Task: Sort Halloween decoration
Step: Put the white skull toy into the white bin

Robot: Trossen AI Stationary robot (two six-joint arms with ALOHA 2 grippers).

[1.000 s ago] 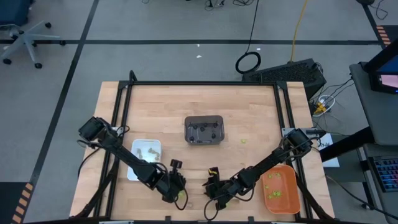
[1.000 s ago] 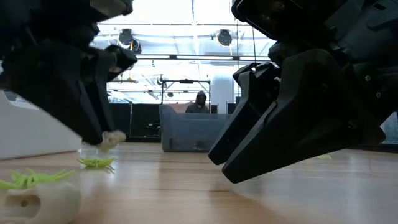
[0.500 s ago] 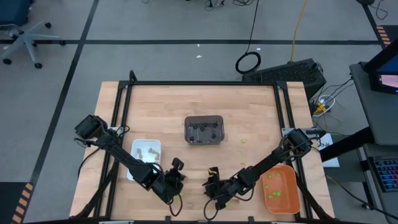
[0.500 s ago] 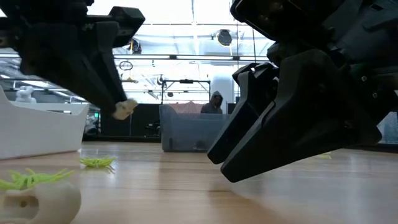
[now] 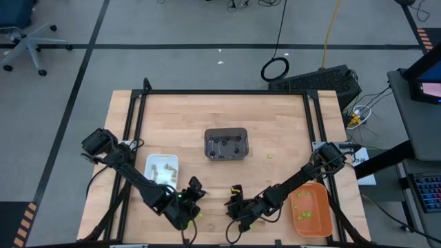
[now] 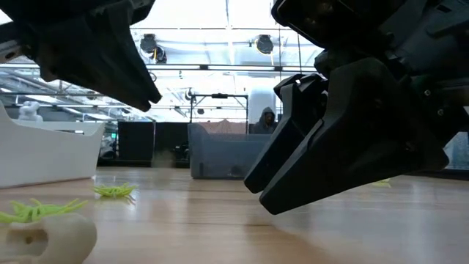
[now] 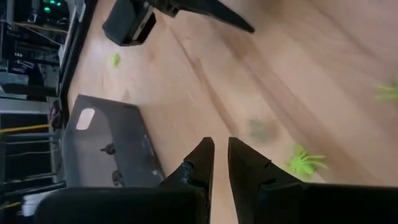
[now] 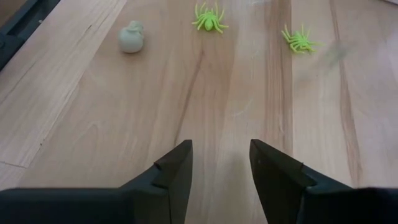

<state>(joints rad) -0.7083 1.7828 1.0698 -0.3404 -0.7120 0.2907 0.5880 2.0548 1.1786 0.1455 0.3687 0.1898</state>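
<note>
Overhead, the left gripper (image 5: 194, 193) is hanging beside the white tray (image 5: 153, 165), and level with the surface (image 6: 242, 227) a tan skull (image 6: 44, 236) and a green spider (image 6: 113, 192) are lying loose. Past the left wrist its fingers (image 7: 200, 163) are standing nearly together with nothing showing between them. Past the right wrist the right gripper (image 8: 221, 165) is gaping over the surface short of 2 spiders (image 8: 209, 17), so a hasty close is risking a flicked trinket or a mixed tray.

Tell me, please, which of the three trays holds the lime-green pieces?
The orange tray at the table's front right corner, beside the right arm; the white tray holds pale tan pieces, and the dark grey tray dark ones.
</note>
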